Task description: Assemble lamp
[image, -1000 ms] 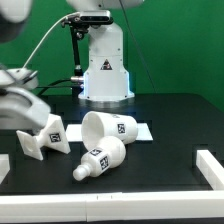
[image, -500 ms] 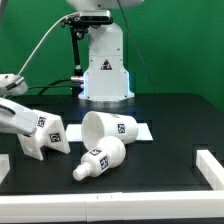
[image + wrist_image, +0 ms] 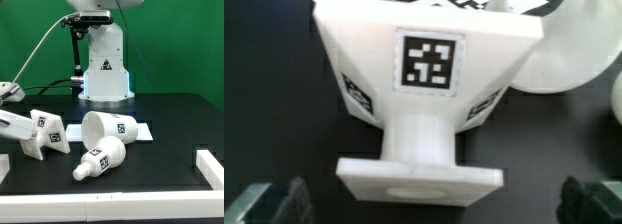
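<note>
"What has just changed?"

"My gripper (image 3: 438, 200). Over the last second I've moved it only a little, at the 9 o'clock edge of the exterior view. Its fingers stand wide apart, clamped on nothing."

"Where are the parts, nearest first?"

"The bulb (image 3: 100, 158) lies on its side at the shade's 7 o'clock. The base (image 3: 45, 135) lies tipped over at the shade's 9 o'clock, its narrow end between my open fingers but clear of both. The shade (image 3: 110, 127) lies on its side, partly over the marker board (image 3: 143, 131)."

"Meaning?"

"Nothing is joined yet, I judge. I'm lined up on the base, so grasping it looks like the next step."
</note>
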Available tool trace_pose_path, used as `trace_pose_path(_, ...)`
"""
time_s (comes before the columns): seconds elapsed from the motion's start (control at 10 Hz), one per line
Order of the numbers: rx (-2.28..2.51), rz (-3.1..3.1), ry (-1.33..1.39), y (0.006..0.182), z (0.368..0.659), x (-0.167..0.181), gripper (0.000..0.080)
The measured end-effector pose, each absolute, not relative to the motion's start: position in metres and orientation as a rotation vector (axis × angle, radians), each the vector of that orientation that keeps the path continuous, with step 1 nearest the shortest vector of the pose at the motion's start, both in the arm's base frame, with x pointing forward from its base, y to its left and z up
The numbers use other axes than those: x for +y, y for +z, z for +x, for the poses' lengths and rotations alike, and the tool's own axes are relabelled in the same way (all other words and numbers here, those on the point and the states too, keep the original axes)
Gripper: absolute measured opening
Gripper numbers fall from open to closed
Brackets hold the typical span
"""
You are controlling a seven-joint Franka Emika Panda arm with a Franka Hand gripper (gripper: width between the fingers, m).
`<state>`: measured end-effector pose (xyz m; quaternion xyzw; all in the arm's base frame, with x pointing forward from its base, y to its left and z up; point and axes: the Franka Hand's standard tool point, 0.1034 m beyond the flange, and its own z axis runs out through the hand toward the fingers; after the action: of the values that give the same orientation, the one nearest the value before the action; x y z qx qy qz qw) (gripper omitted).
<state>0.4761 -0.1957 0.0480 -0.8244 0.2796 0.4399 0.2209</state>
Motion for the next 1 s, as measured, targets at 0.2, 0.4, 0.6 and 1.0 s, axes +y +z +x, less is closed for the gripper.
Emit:
trace_pose_path(0.2, 0.773, -2.280, 1.215, 0.048, 0.476, -0.196, 0.0699)
trace_pose_path(0.4, 0.791, -2.246, 1.235, 0.041, 0.469, -0.193, 0.0699)
trace_pose_path(0.6, 0.796, -2.220, 1.261, 0.033, 0.460, -0.185, 0.0699)
trace_pose_path(1.0, 0.798, -2.240, 1.250, 0.025, 0.460, -0.182, 0.0670)
